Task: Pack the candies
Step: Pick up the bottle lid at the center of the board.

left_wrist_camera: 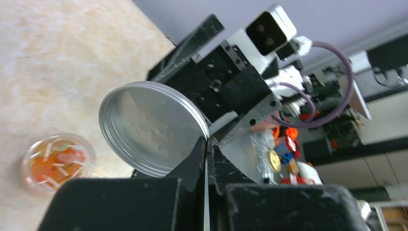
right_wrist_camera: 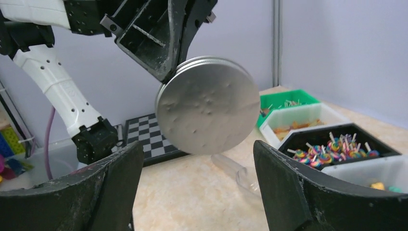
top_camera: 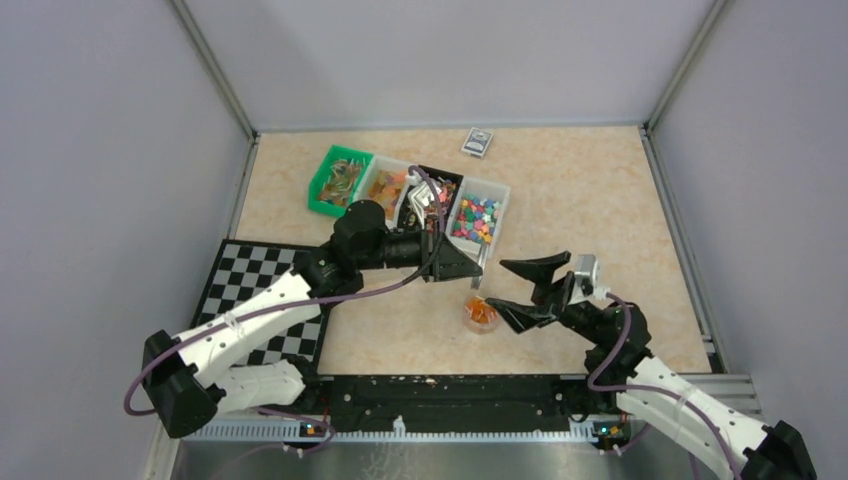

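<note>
Left claw [left_wrist_camera: 207, 144] clamps the silver lid [left_wrist_camera: 149, 127] by its rim near the candies [left_wrist_camera: 57, 161]; right claw [top_camera: 500, 287] gapes beside them.

- Free passage over bare tabletop [top_camera: 600, 200] right of bins [top_camera: 487, 184].
- Far side of clear cup [top_camera: 481, 314] blocked by silver lid [right_wrist_camera: 208, 105] in left gripper [left_wrist_camera: 207, 144].
- Right side blocked by spread right gripper [top_camera: 498, 286].

You see orange candies [top_camera: 481, 313] in a clear cup [left_wrist_camera: 26, 166], a silver lid [right_wrist_camera: 207, 105], a green bin [top_camera: 350, 152], a white bin [top_camera: 492, 186] of mixed-colour candies [top_camera: 476, 218], a black bin [right_wrist_camera: 308, 137] of rainbow-swirled lollipops [right_wrist_camera: 327, 149], a black-and-white chequered mat [top_camera: 250, 275], a mottled beige table [top_camera: 580, 200], grey walls [top_camera: 450, 50], and purple cables [top_camera: 598, 352] on white-and-black arms [top_camera: 215, 345].
</note>
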Tool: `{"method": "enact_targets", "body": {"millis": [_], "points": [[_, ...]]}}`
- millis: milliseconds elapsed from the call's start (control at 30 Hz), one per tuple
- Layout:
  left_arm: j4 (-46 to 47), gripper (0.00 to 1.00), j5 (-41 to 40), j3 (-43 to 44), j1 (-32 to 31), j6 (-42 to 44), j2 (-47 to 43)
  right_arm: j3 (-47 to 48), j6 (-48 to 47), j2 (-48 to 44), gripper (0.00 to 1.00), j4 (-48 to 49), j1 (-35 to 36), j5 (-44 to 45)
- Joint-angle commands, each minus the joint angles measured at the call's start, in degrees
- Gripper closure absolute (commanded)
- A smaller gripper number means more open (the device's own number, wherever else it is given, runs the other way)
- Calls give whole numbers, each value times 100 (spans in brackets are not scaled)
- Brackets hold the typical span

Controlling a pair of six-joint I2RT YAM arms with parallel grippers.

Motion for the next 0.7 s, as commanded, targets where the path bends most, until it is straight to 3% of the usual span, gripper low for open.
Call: {"method": "enact_targets", "body": {"millis": [0,667], "points": [[1458,100,1185,-220,12,-458,154,53,-653,68,17,937,53,-183],[1621,100,1601,-271,15,-330,310,404,-1021,676,15,855,53,-575]]}}
